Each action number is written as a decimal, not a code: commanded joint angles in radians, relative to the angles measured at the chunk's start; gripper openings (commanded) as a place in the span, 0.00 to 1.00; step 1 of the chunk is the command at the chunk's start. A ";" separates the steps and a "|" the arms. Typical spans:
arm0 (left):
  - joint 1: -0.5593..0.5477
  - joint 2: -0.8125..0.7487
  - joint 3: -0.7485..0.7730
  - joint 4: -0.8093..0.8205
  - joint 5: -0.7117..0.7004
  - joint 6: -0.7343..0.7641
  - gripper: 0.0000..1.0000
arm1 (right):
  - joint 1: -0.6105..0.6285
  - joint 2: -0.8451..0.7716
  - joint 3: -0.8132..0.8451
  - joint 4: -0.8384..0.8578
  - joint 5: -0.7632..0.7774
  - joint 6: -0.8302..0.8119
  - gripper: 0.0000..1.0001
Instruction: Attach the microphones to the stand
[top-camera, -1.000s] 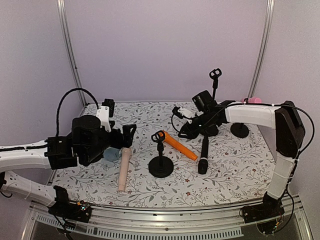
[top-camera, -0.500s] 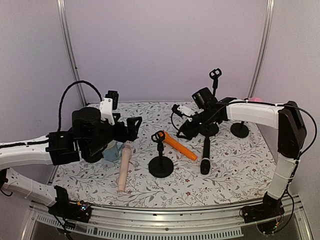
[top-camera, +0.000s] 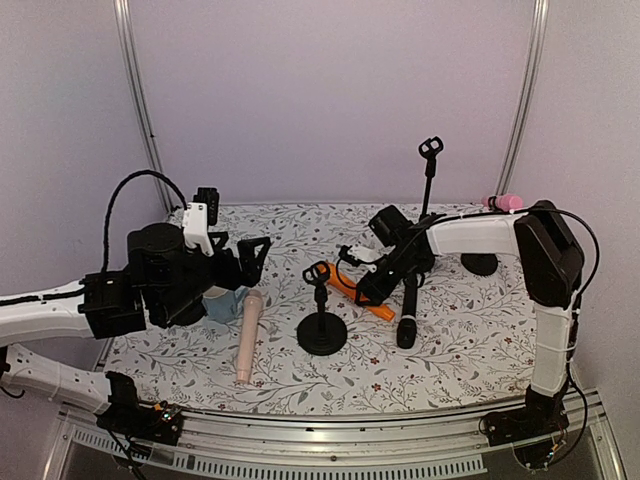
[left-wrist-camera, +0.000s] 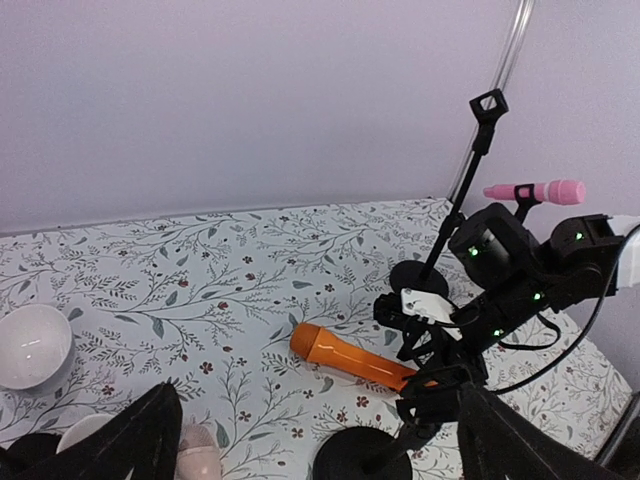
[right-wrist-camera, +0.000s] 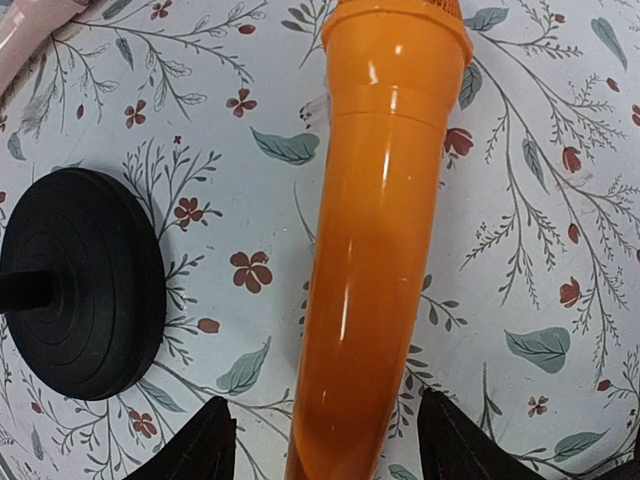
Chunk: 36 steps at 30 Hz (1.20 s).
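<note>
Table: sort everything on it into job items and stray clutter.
Job items: orange microphone, black microphone, beige-pink microphone, bright pink microphone, short stand, tall stand.
Stray clutter: white bowl, blue mug.

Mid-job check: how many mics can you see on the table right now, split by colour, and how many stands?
Orange microphone: 1
Black microphone: 1
Bright pink microphone: 1
Beige microphone: 1
Stands: 3 (short front stand, tall stand, far right stand)
Total: 7
</note>
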 joint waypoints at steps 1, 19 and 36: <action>0.011 -0.010 -0.025 -0.003 -0.022 -0.014 0.97 | 0.012 0.036 0.001 -0.010 0.001 0.012 0.64; 0.012 0.030 0.008 0.007 -0.019 0.013 0.97 | -0.006 0.032 0.053 -0.006 0.007 0.024 0.27; 0.031 0.346 0.396 0.130 0.027 0.023 0.99 | -0.088 -0.382 0.145 0.106 -0.214 0.033 0.25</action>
